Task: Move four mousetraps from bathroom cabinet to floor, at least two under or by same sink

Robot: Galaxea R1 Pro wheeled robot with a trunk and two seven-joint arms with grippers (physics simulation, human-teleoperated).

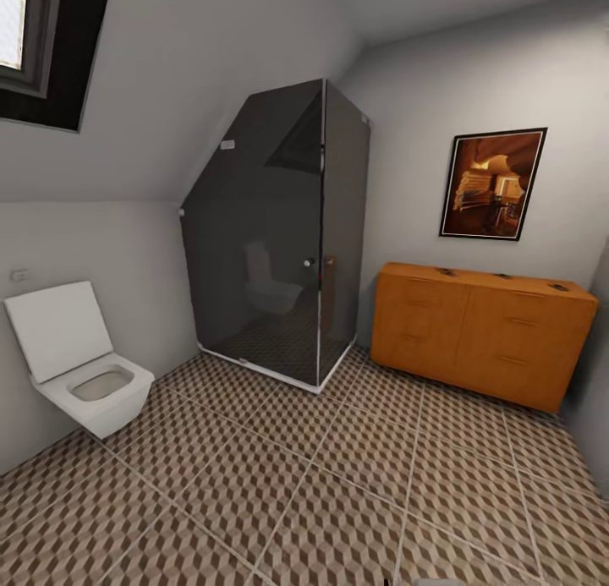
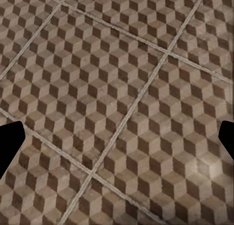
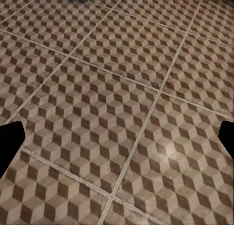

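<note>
The orange-brown cabinet [image 1: 482,332] stands against the far right wall, its drawers shut. Three small dark flat items on its top look like mousetraps [image 1: 444,271], [image 1: 503,275], [image 1: 558,287], too small to make out in detail. The cube-patterned bathroom floor [image 1: 321,476] spreads between me and the cabinet. My left gripper [image 2: 117,142] hangs open over bare tiles, its black fingertips [image 2: 9,142] wide apart with nothing between them. My right gripper [image 3: 117,142] is also open and empty above the floor. The sink is out of view.
A white wall-hung toilet [image 1: 89,366] with its lid up is at the left. A dark glass shower cabin [image 1: 279,239] fills the far corner beside the cabinet. A framed picture [image 1: 492,183] hangs above the cabinet, and the ceiling slopes low at the left.
</note>
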